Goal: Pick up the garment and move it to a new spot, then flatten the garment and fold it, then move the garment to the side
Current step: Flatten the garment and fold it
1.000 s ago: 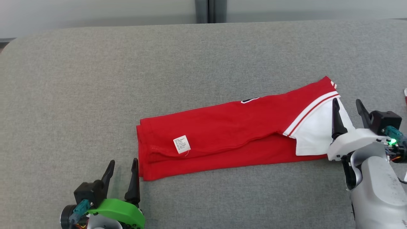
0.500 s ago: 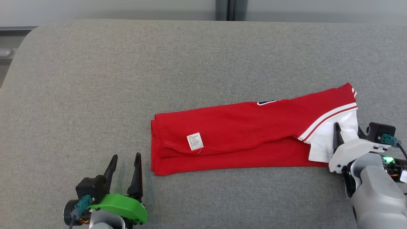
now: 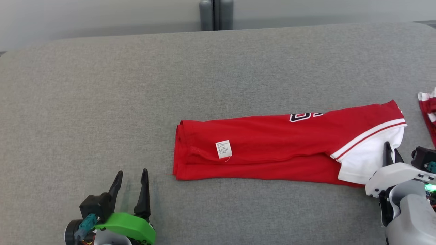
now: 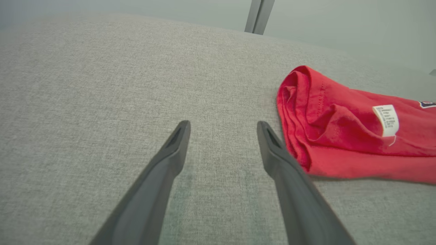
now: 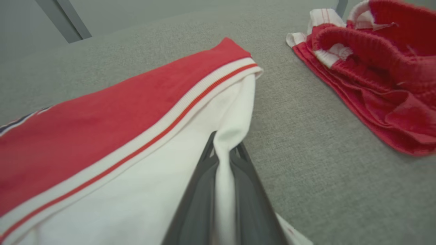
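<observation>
The left gripper (image 3: 131, 173) stands open over the gray surface (image 3: 136, 85), left of the one folded red garment (image 3: 272, 149) and apart from it. The right gripper (image 3: 391, 152) pinches the garment's white right end. Further right lies one other red cloth (image 3: 428, 112), apart.

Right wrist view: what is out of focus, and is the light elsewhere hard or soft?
Right wrist view: the right gripper and the garment pinched in it blur near the lens; left wrist view: the left gripper blurs low down; head view: soft, even light, no glare.
</observation>
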You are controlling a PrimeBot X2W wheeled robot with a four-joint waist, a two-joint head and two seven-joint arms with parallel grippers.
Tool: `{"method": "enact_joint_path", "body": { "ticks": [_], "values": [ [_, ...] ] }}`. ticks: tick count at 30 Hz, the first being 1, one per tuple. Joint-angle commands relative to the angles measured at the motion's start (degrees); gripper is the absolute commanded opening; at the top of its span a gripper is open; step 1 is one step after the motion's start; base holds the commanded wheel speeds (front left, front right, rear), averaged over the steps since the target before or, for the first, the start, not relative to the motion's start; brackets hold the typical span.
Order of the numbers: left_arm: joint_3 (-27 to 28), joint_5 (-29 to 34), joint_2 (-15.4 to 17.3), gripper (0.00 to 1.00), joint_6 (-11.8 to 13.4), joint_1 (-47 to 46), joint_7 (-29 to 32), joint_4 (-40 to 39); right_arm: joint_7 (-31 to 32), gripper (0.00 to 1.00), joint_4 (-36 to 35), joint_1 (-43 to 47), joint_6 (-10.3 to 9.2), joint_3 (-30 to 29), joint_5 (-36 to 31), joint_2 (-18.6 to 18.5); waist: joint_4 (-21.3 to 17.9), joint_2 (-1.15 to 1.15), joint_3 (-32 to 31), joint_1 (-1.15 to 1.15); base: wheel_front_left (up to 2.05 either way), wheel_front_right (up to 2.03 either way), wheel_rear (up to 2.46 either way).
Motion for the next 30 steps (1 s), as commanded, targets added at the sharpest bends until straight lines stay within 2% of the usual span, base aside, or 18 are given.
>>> {"method": "enact_joint_path", "body": {
  "ticks": [1,7,13,17,18,19,30],
  "values": [
    [-0.07,0.29,0.07,1.00,0.10,0.80,0.04,-0.12,0.02,0.00,-1.02,1.68,-0.14,0.09,0.65,-0.36,-3.68,0.00,-2.19,0.00,0.00,0.00,0.00],
    [-0.62,0.62,-0.10,1.00,0.11,1.36,0.05,0.07,-0.02,0.00,-6.13,3.18,-0.13,5.22,3.57,-0.32,-7.33,0.00,-2.82,0.00,0.00,0.00,0.00],
    [-1.61,0.78,-0.24,1.00,0.10,1.08,0.05,0.78,-0.03,0.00,-13.88,2.35,-0.11,20.39,13.10,-0.18,-7.39,0.00,-3.25,0.00,0.00,0.00,0.00],
    [-2.12,0.75,-0.32,1.00,0.10,1.57,0.05,1.42,-0.02,0.00,-18.98,2.24,-0.11,31.91,20.06,-0.22,-5.23,0.00,-3.96,0.00,0.00,0.00,0.00],
    [-2.31,0.70,-0.36,1.00,0.10,1.80,0.05,1.73,-0.02,0.00,-20.43,1.84,-0.11,37.09,23.12,-0.23,-3.70,0.00,-4.32,0.00,0.00,0.00,0.00],
    [-2.45,0.67,-0.40,1.00,0.10,1.86,0.05,1.86,-0.02,0.00,-20.97,1.53,-0.11,39.71,24.44,-0.27,-2.74,0.00,-4.49,0.00,0.00,0.00,0.00],
    [-4.71,-0.19,-0.58,1.00,0.10,1.19,0.05,3.14,-0.02,0.00,-16.66,-5.32,-0.11,58.33,32.39,-0.30,7.83,0.00,-4.44,0.00,0.00,0.00,0.00]
  ]
}}
